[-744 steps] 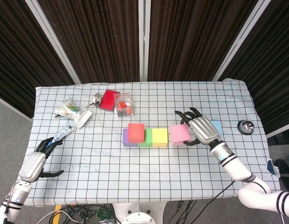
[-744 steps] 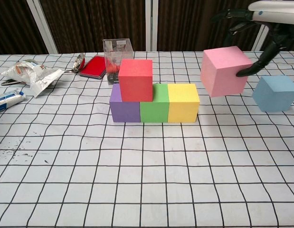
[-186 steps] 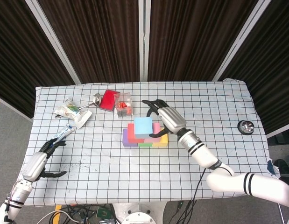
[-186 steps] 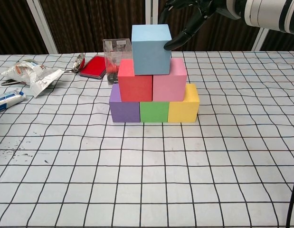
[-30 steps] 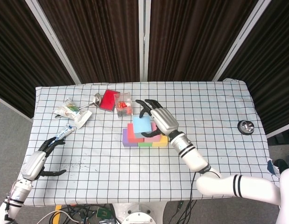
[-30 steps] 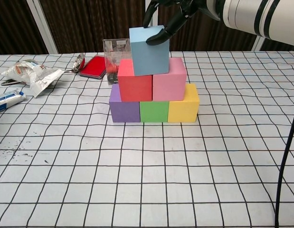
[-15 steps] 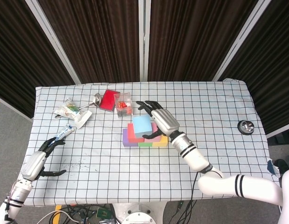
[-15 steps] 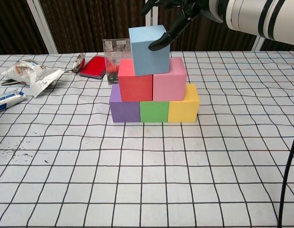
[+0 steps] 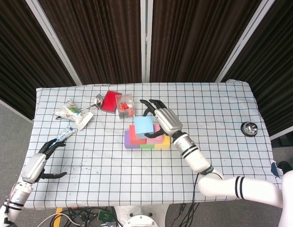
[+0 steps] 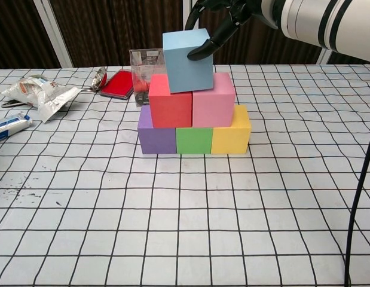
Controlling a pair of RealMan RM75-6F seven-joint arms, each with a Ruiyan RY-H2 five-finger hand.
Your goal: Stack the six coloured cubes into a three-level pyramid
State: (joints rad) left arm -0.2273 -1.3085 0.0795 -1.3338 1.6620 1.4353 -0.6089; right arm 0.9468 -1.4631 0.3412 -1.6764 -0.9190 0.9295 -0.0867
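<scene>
My right hand hovers over the top of the pyramid, fingers spread wide around the light blue cube and one dark fingertip resting against its upper right edge; I hold it between thumb and fingers to square it up, I judge, since the cube sits a little skewed and leans toward the left half of the row beneath. It rests across the seam between the red cube and the pink cube, which is where a top block needs to be so that both carry it. Those two sit in turn on the bottom row of purple cube, green cube and yellow cube, packed side by side and touching, near the middle of the worktop. All six blocks look like matte, lightly grained foam or painted wood with crisp edges and flat faces, so they seat well but could slide on a careless push. The checked cloth under them lies a bit wavy. My left hand hangs at the near left corner, fingers loosely apart and empty, kept well away from the stack. Far left of the pyramid stand a clear plastic container, a red flat case, a metal spoon, a crumpled foil packet and a tube.
</scene>
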